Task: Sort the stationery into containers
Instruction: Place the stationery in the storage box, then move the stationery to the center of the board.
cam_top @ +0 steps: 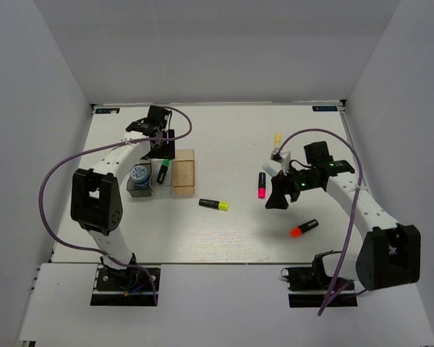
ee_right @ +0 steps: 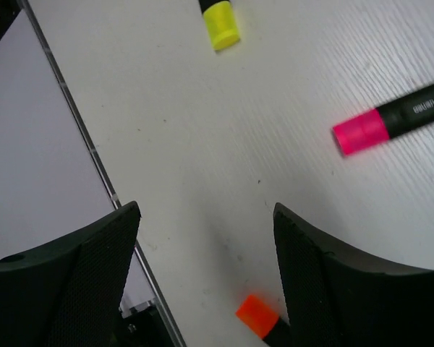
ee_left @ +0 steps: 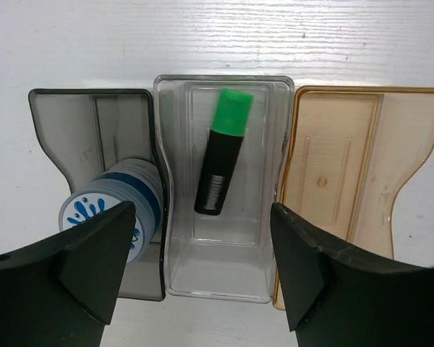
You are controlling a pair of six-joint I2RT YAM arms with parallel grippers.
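Three boxes stand in a row: dark grey (ee_left: pixel 72 130), clear (ee_left: pixel 224 267) and amber (ee_left: pixel 354 159). The blue-white roll (ee_left: pixel 112 210) lies in the grey box. A green-ended highlighter (ee_left: pixel 220 152) lies in the clear box. The amber box is empty. My left gripper (ee_left: pixel 202 267) is open and empty, hovering over the clear box (cam_top: pixel 161 172). My right gripper (ee_right: pixel 206 275) is open and empty above the table (cam_top: pixel 277 199). An orange-ended highlighter (ee_right: pixel 257 316) lies just under it. The pink-ended one (ee_right: pixel 390 119) and the yellow-ended one (ee_right: pixel 220 25) lie farther off.
In the top view the yellow-ended highlighter (cam_top: pixel 213 204) lies mid-table, the pink one (cam_top: pixel 262 186) left of my right gripper, the orange one (cam_top: pixel 304 228) toward the front. A pale yellow highlighter (cam_top: pixel 278 139) lies behind the right arm. White walls enclose the table.
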